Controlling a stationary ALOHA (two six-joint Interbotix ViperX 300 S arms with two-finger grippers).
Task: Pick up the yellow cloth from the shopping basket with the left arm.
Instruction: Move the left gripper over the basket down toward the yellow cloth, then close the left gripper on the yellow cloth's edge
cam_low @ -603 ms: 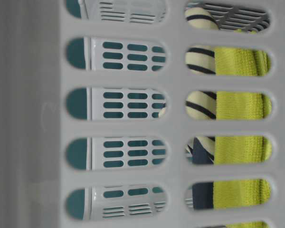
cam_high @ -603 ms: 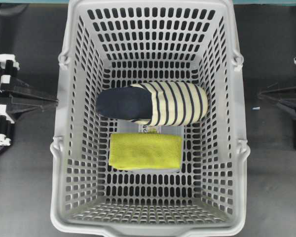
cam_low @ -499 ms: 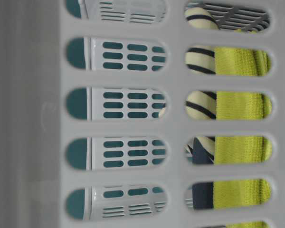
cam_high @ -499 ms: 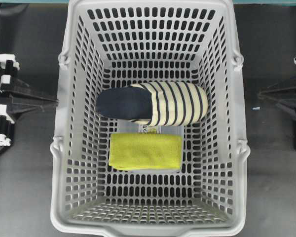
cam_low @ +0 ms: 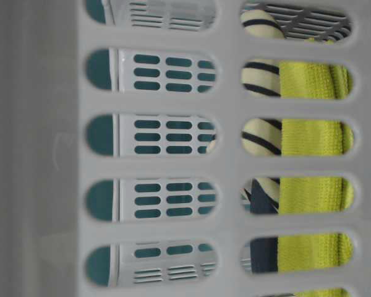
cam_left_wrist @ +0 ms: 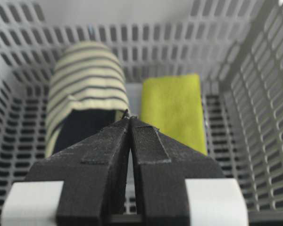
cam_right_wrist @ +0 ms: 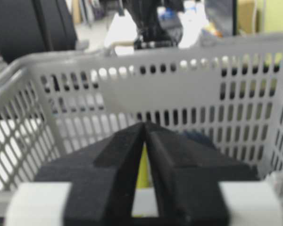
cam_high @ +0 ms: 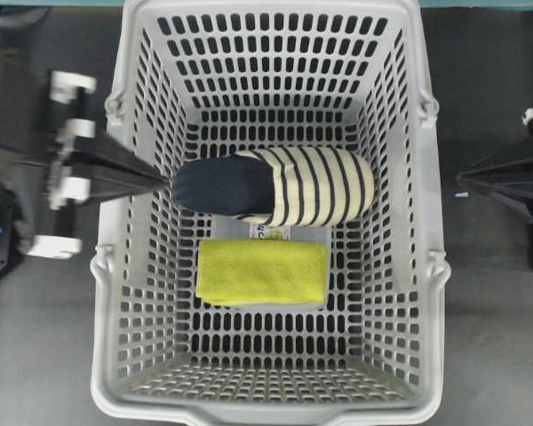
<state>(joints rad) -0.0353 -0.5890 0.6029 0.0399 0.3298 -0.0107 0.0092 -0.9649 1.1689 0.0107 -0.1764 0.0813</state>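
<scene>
The pick is barely begun: the yellow cloth [cam_high: 261, 272] lies flat and folded on the floor of the shopping basket [cam_high: 271, 414], roughly in the middle, untouched, with nothing gripped by either arm. Just beside it, toward the far wall in the overhead view, lies a cream-and-navy striped slipper [cam_high: 274, 185], its long edge running along the cloth's edge; whether the two touch I cannot tell, though a small white label shows between them. What is left, as I judge it, is nearly everything: reaching in over the rim, lowering to the cloth, parting the jaws, closing on the fabric and lifting it out. The left gripper [cam_high: 164, 181] is extended level over the basket's side wall, its pointed tip just beside the navy toe of the slipper in the overhead view and clearly above the basket floor; its wrist view looks down the closed fingers [cam_left_wrist: 146, 141] toward the slipper and the cloth, which sits off to the side of the tip. Its jaws are pressed together with nothing between them. The right gripper [cam_high: 466, 177] hangs outside the basket on the opposite side, well apart from the rim, its jaws likewise together and empty in its own wrist view. The slipper's closeness makes a clean descent onto the cloth the thing to watch.
</scene>
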